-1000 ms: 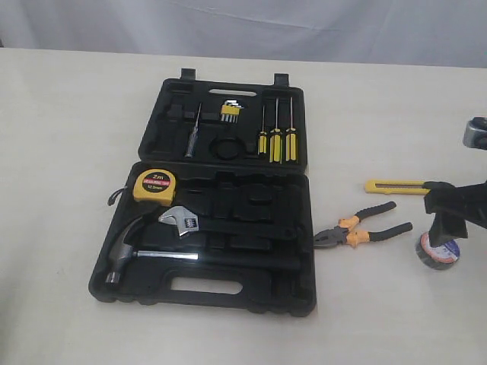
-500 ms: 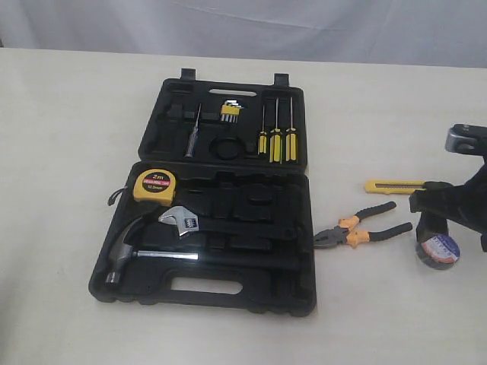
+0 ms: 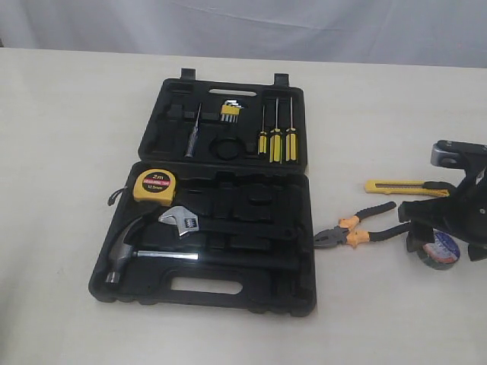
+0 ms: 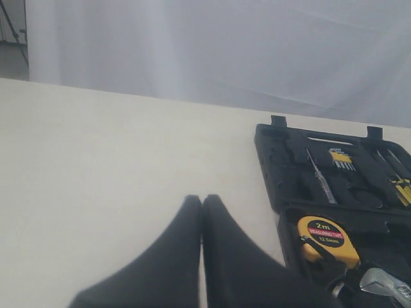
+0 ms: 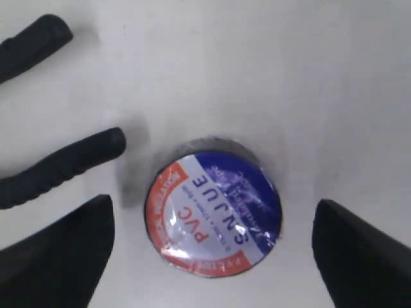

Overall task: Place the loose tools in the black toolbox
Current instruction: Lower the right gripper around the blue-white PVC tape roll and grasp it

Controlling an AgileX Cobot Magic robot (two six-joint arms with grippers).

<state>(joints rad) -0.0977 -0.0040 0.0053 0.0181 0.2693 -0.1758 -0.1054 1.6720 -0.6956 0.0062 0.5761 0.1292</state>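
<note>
The black toolbox (image 3: pixel 262 295) lies open mid-table, with the yellow tape measure (image 3: pixel 154 185) (image 4: pixel 327 239) in its lower half. To its right on the table are the orange-and-black pliers (image 3: pixel 361 226), the yellow utility knife (image 3: pixel 396 186) and the black tape roll (image 3: pixel 439 251). My right gripper (image 3: pixel 444 243) is open and straddles the roll. In the right wrist view the roll (image 5: pixel 214 205) sits between the wide-apart fingers (image 5: pixel 61 250) with a gap on each side, and the pliers' handles (image 5: pixel 64 163) lie close by. My left gripper (image 4: pixel 201 200) is shut and empty, over bare table beside the toolbox (image 4: pixel 282 170).
A steel hammer (image 3: pixel 141 252) and wrench (image 3: pixel 180 220) rest in the lower tray. Three yellow-black screwdrivers (image 3: pixel 275 141), hex keys (image 3: pixel 230 112) and a thin driver (image 3: pixel 193 133) sit in the lid. A white curtain (image 3: pixel 243 23) backs the table's far edge.
My right gripper has shifted left and sunk lower, so its open fingers now flank the tape roll. The tools and the toolbox have not moved.
</note>
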